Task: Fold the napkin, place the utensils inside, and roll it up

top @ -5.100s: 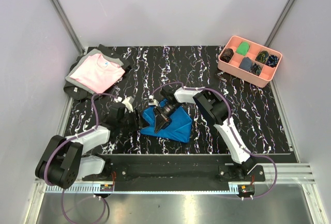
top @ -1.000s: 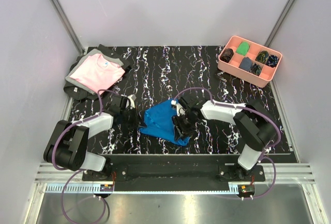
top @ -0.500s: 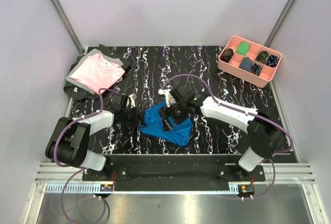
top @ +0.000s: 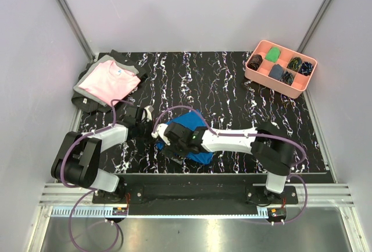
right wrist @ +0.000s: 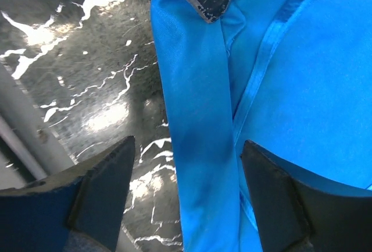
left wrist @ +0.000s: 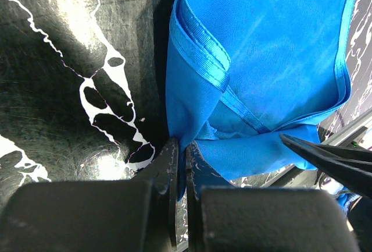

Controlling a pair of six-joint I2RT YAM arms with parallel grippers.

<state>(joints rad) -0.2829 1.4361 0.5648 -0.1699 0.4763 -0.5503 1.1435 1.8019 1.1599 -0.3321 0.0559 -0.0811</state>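
The royal-blue satin napkin (top: 189,128) lies crumpled and partly folded on the black marbled table (top: 232,89), near the front middle. My left gripper (left wrist: 181,148) is shut on the napkin's (left wrist: 261,54) left corner, with cloth pinched between its jaws; in the top view the left gripper (top: 149,128) sits at the napkin's left tip. My right gripper (right wrist: 187,144) is open and low over the napkin's near-left edge, its fingers (right wrist: 104,188) straddling a long fold of the napkin (right wrist: 200,147) without touching it. The right gripper (top: 165,139) reaches across from the right. The utensils are out of view.
A folded pink shirt (top: 109,81) with grey trim lies at the back left. A pink compartment tray (top: 263,75) with small cloth bundles stands at the back right. The table's metal front rail (top: 192,177) runs just in front of the right gripper.
My right arm has turned above the napkin, and its jaws have widened. The left gripper has closed on the corner.
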